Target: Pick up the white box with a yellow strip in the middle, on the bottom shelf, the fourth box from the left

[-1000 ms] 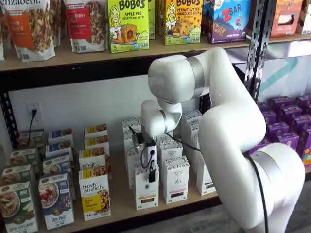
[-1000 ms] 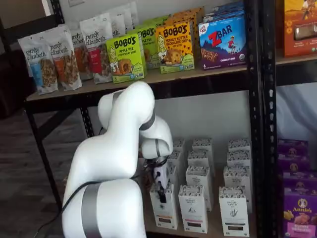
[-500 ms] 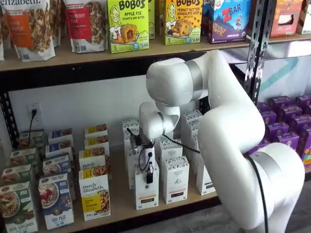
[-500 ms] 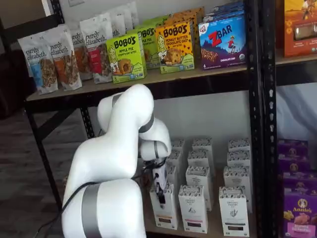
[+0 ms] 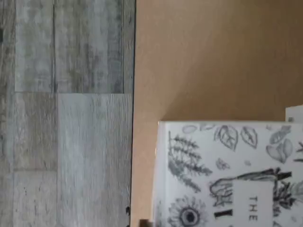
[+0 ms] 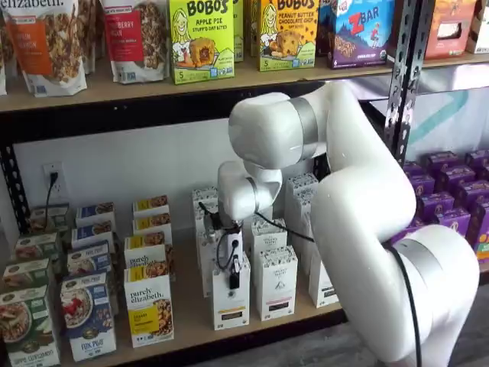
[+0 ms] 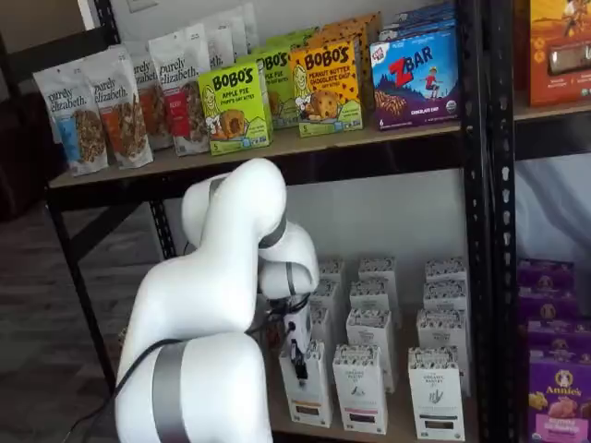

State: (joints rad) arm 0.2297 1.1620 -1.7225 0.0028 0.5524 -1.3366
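Directly beneath the gripper [image 6: 234, 281], whose jaws show no readable gap, the white box [image 6: 231, 307] stands at the bottom shelf [image 6: 191, 313] front edge, easing top access.

"BOBO'S" on the yellow box [image 6: 201, 40]; "ZBAR" on the blue box [image 7: 416, 77]; "purely elizabeth" on the front carton [image 6: 148, 307].

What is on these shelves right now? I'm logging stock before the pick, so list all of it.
white box: one, white with amber band, front of bottom shelf, under the gripper
like white cartons: several, white, dark bands, beside and behind it
purely elizabeth boxes: several, yellow panel, bottom shelf
Bobo's boxes: several, green and yellow, upper shelf
Zbar boxes: several, blue, upper shelf
purple boxes: several, neighbouring rack
gripper: one, black fingers at the white box's top; closure unclear
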